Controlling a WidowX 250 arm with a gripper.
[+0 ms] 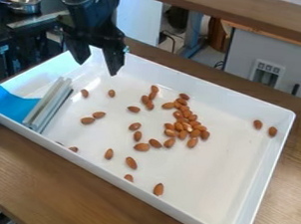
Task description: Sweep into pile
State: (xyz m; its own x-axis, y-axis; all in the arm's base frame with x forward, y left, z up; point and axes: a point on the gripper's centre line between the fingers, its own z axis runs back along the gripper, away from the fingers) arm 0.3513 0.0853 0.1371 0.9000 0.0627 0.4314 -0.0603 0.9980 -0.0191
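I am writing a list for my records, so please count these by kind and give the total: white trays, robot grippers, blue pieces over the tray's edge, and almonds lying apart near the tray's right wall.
White tray: 1
Robot gripper: 1
Blue piece: 1
Almonds near the right wall: 2
Total: 5

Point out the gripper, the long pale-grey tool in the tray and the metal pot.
Gripper (pixel 97 69): camera view, midway between its fingertips.
Long pale-grey tool (pixel 45 103): camera view, middle of its left strip.
Metal pot (pixel 23 5): camera view, its outer side.
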